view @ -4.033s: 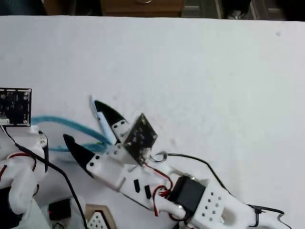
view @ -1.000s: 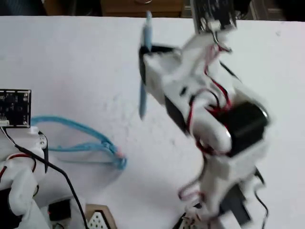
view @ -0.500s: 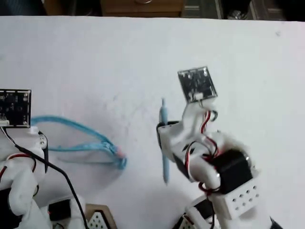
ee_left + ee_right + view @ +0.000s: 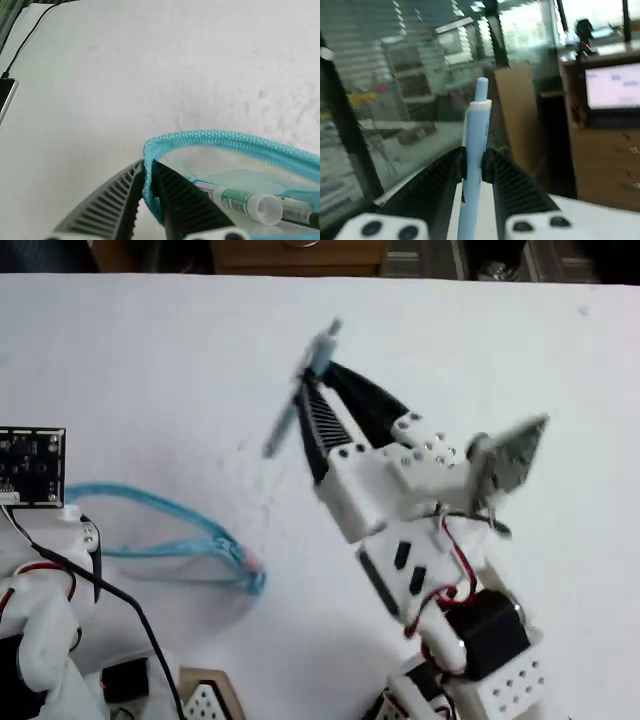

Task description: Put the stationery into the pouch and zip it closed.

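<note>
A clear pouch (image 4: 170,530) with blue zip edging lies at the table's left, mouth open. My left gripper (image 4: 150,192) is shut on the pouch's blue rim (image 4: 150,165). Inside the pouch lie a green-and-white tube (image 4: 240,202) and another pen (image 4: 300,215). My right gripper (image 4: 312,390) is raised above the middle of the table, shut on a light blue pen (image 4: 300,390). That pen (image 4: 475,165) stands between the ribbed fingers (image 4: 440,182), its tip pointing out past them.
A white cloth (image 4: 150,360) covers the table. The left arm's body (image 4: 40,610) and its circuit board (image 4: 30,465) sit at the left edge. A small wooden piece (image 4: 205,695) lies by the front edge. A phone (image 4: 6,95) rests on the cloth.
The right arm took the blue pen from beside the pouch, swung it up and back, dropped toward the front, and now tilts it up at the centre. The left arm kept still.
</note>
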{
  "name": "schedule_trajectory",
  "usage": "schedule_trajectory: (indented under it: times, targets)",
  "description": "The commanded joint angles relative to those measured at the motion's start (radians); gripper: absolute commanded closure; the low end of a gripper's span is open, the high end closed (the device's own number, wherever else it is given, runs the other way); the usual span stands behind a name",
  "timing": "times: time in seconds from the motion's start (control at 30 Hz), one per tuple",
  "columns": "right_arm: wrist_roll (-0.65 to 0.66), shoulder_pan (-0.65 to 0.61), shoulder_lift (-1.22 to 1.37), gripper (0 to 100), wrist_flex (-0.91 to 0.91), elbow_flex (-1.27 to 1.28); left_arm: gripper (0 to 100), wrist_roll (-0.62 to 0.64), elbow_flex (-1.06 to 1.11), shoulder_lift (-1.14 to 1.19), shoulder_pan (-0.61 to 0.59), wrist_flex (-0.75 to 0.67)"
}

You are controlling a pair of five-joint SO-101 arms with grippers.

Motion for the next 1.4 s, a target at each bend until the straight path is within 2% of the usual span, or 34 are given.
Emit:
schedule_trajectory:
  times: [0.0,0.2,0.37,0.73,0.87,0.93,1.03,1.1,1.37]
  targets:
    - [0.012,-0.147,0.002,98.1,-0.108,-0.077,98,0.008,0.075,0.01,-0.002,0.037]
    - [0.012,-0.252,0.067,98.1,-0.105,-0.11,98,0.008,0.074,0.01,-0.002,0.037]
    - [0.012,-0.326,0.088,98.1,-0.088,-0.031,98,0.008,0.074,0.01,-0.002,0.037]
    - [0.02,-0.341,0.077,98.1,-0.094,0.173,98,0.008,0.071,0.01,-0.002,0.037]
    - [0.115,-0.361,0.077,97.7,-0.084,0.212,98,0.008,0.071,0.01,-0.002,0.037]
    - [0.152,-0.39,0.077,90.9,-0.042,0.206,98,0.008,0.071,0.01,-0.001,0.037]
    - [0.138,-0.423,0.085,68.2,0.053,0.163,98,0.008,0.071,0.01,-0.001,0.037]
    - [0.133,-0.427,0.084,59.8,0.108,0.121,98,0.008,0.072,0.01,-0.001,0.037]
    - [0.132,-0.34,0.081,69.0,0.217,-0.146,98,0.008,0.074,0.01,-0.001,0.035]
